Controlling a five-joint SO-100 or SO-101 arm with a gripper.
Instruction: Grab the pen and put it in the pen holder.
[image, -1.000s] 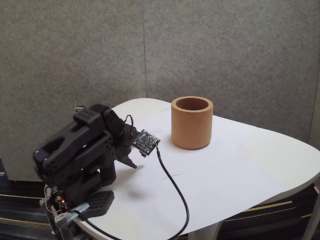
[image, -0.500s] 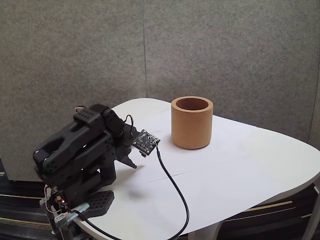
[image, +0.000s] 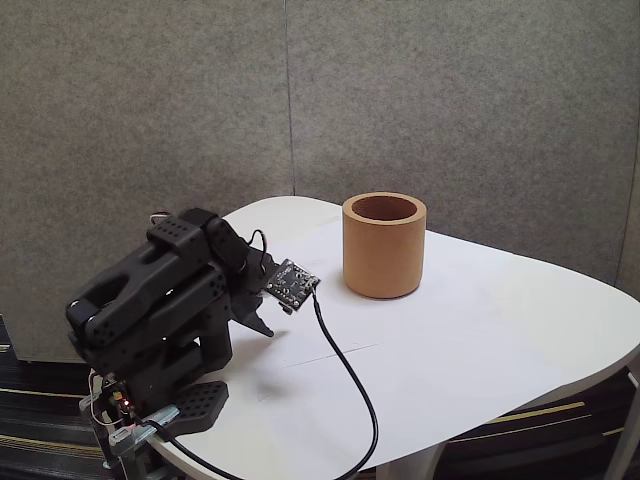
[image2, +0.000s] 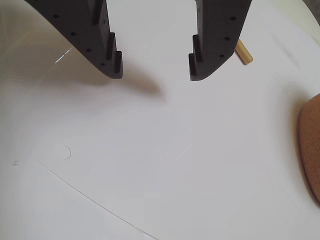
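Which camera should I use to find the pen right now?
The wrist view: one light-brown end of the pen pokes out behind the right finger of the open gripper. In the fixed view I cannot make the pen out; the arm likely blocks it.

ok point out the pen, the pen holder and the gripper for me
pen (image2: 243, 52): wrist view, on the short light-brown end showing beside the right-hand finger.
pen holder (image: 383, 255): fixed view, on the front of its orange-tan outer wall.
gripper (image2: 155, 72): wrist view, midway between the two dark fingertips, jaws apart.
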